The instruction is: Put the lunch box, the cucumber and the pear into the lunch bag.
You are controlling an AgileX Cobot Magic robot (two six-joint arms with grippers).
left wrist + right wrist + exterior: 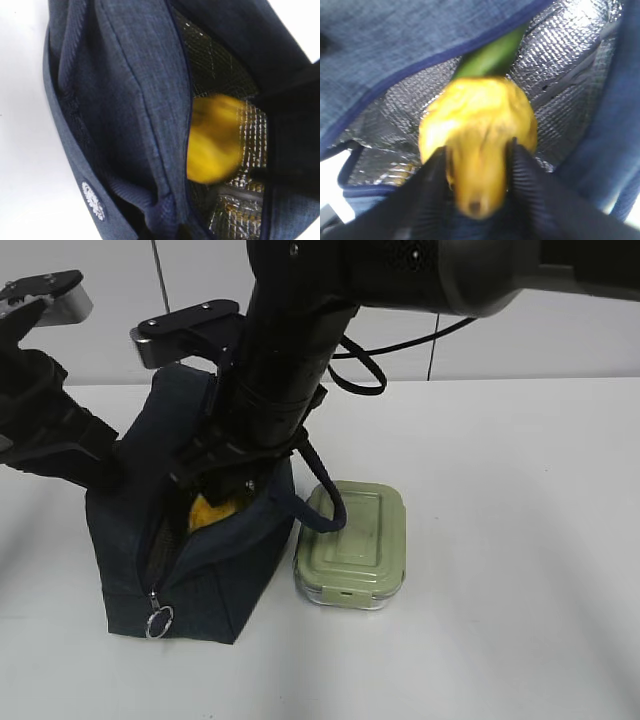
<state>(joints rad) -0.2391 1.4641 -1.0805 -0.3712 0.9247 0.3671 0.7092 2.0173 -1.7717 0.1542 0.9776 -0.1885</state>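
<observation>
Plain white matte surface point(500, 540), unmarked, fills most of the exterior view. Along its far edge stands a pale grey panelled wall point(540, 345) with thin dark vertical seams. A black cable point(400, 345) loops before it.

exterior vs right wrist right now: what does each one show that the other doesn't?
Only the exterior view shows the lunch box sitting on the table beside the bag, the zipper's ring pull, and the left arm at the bag's left side.

Only the right wrist view shows the cucumber already inside, behind the pear, the silver lining, and the right gripper opening around the pear.

Both show the lunch bag open and the pear within its mouth.
</observation>
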